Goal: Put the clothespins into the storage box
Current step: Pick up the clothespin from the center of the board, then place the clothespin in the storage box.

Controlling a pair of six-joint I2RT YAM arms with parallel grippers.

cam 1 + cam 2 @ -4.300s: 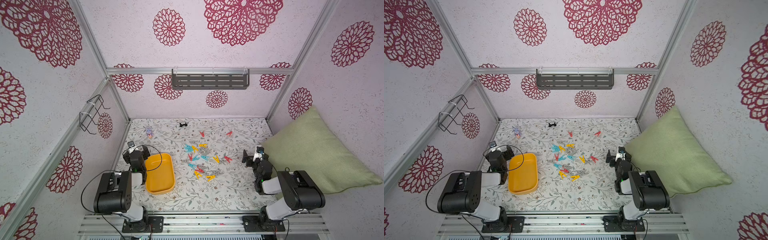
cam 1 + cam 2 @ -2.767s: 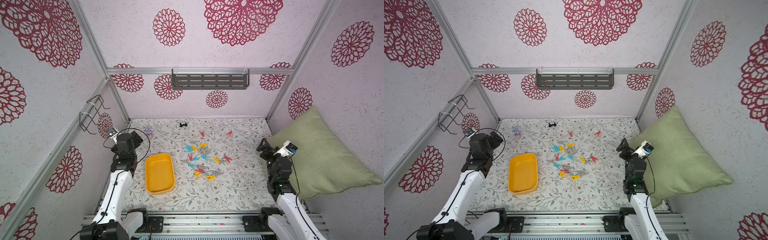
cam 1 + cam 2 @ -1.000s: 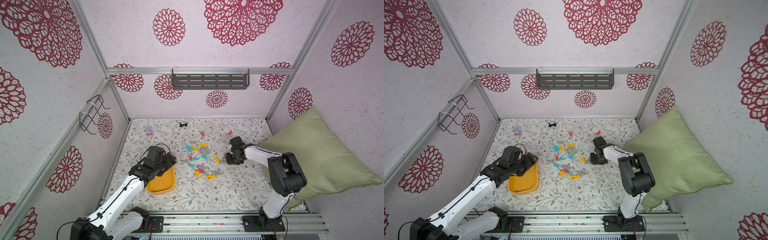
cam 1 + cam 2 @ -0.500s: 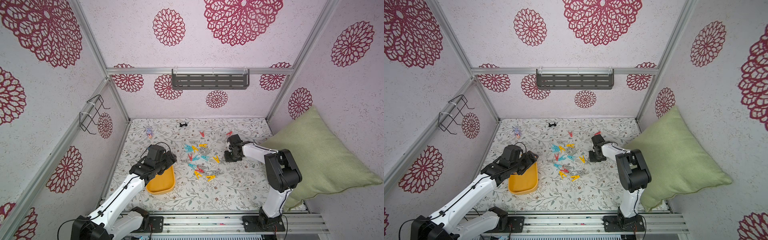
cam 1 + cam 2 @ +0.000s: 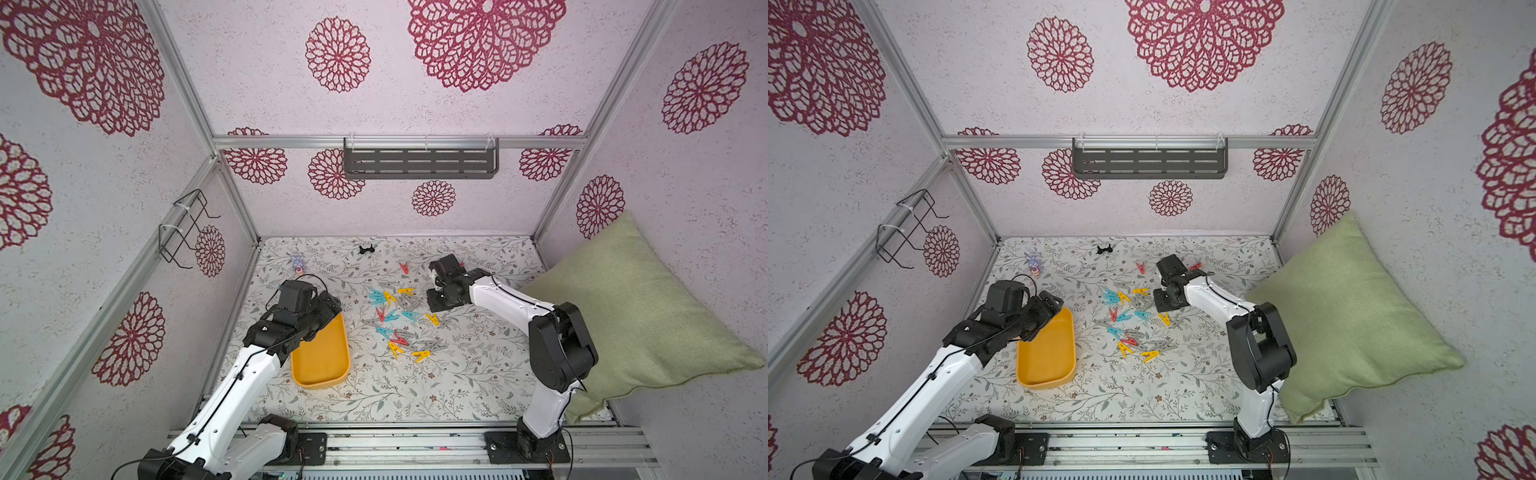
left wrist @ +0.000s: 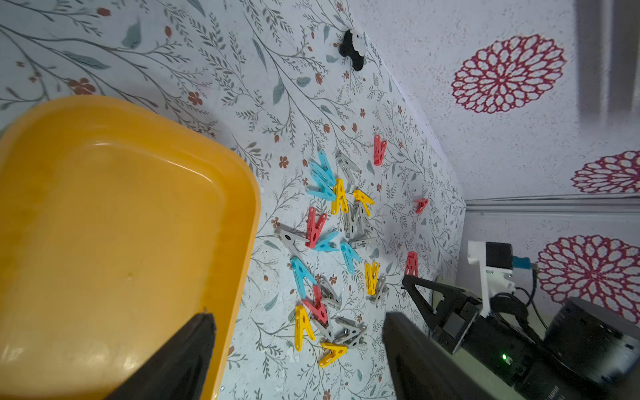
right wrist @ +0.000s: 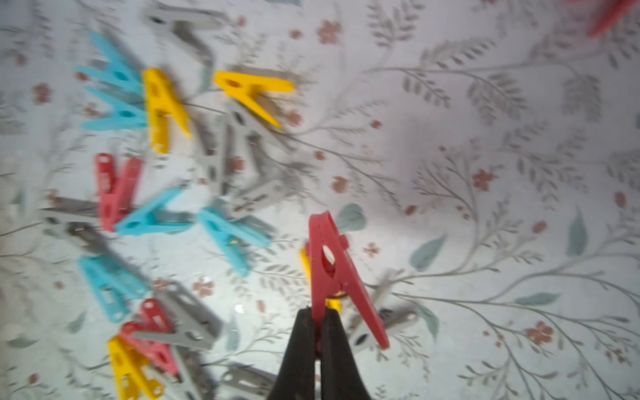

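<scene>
Right tool [image 7: 317, 313] now (tightly) on clothespin [image 7: 329, 266]

Pegs [image 5: 1133, 322] loose in a central cluster, just right of box [image 5: 1046, 357]. Left gripper [image 5: 1052, 311] above box's far end. Right gripper [image 5: 1160, 306] low at cluster's far right edge, tilted down. Farther back: two red pegs [image 5: 1140, 267], black clip [image 5: 1104, 249], bunny [image 5: 1034, 264] at left. Pillow [image 5: 1350, 316] propped at far right; shelf [image 5: 1149, 163] mounted high at back.

No readable text, labels, brands, numbers or signs anywhere in view.
</scene>
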